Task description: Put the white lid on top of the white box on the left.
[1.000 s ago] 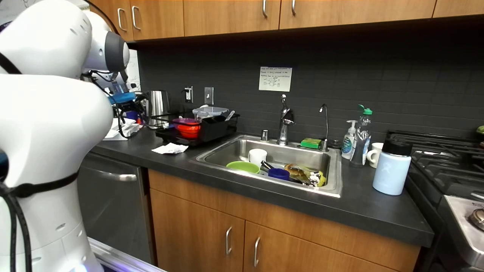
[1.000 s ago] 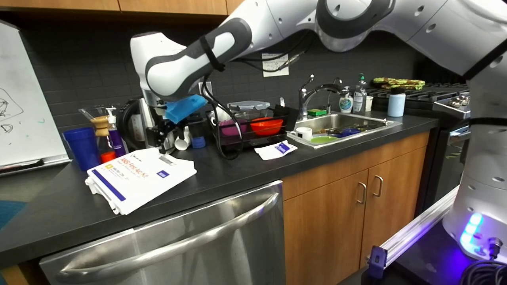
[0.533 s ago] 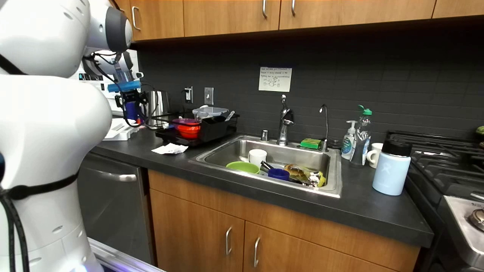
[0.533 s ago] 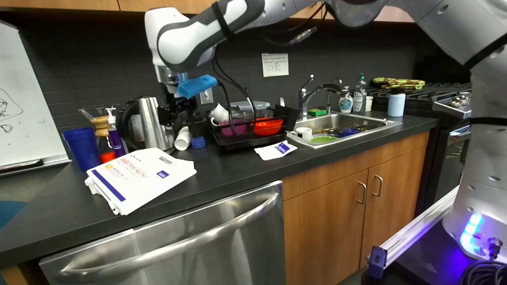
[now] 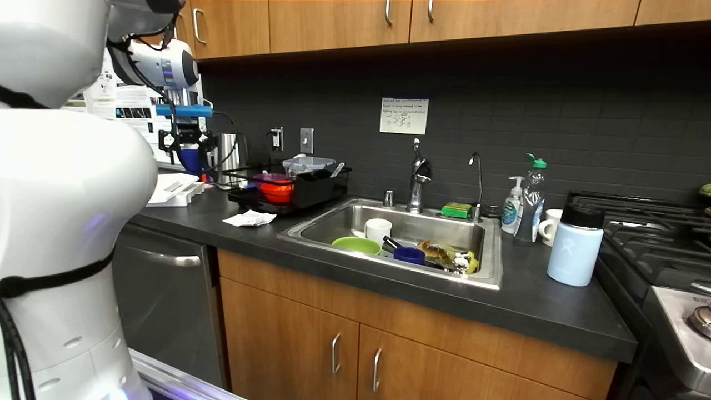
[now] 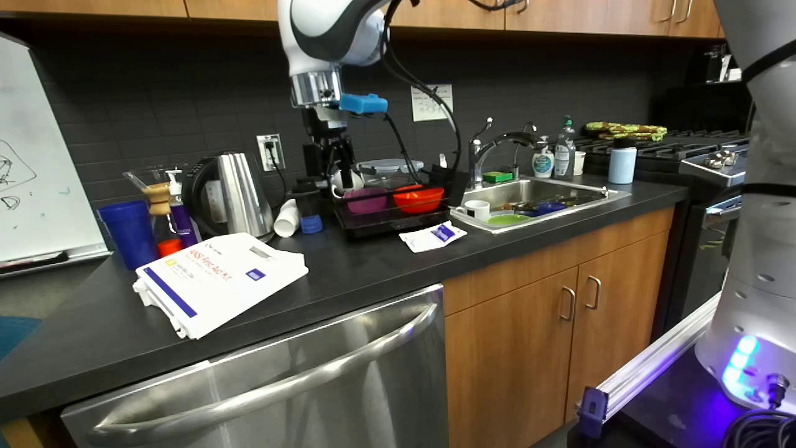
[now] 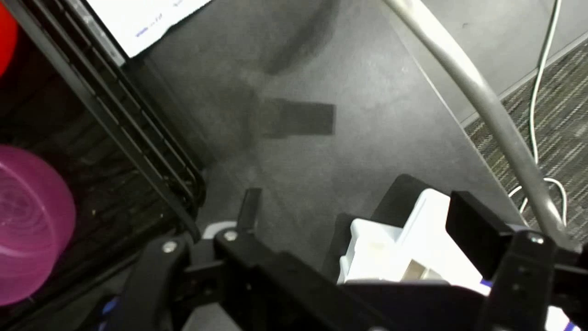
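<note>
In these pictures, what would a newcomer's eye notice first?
A newcomer would probably notice the large white robot arm first, at the left edge of an exterior view. Next comes the white First Aid Kit, lying on the dark counter above the steel dishwasher. Then the bright red bowl stands out in the black dish rack beside the sink.

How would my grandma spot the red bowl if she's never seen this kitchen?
Find the sink, then the black rack beside it. Inside, the red bowl sits beside the purple bowl, on the side nearer the sink. Its bright red, not purple, sets it apart.
</note>
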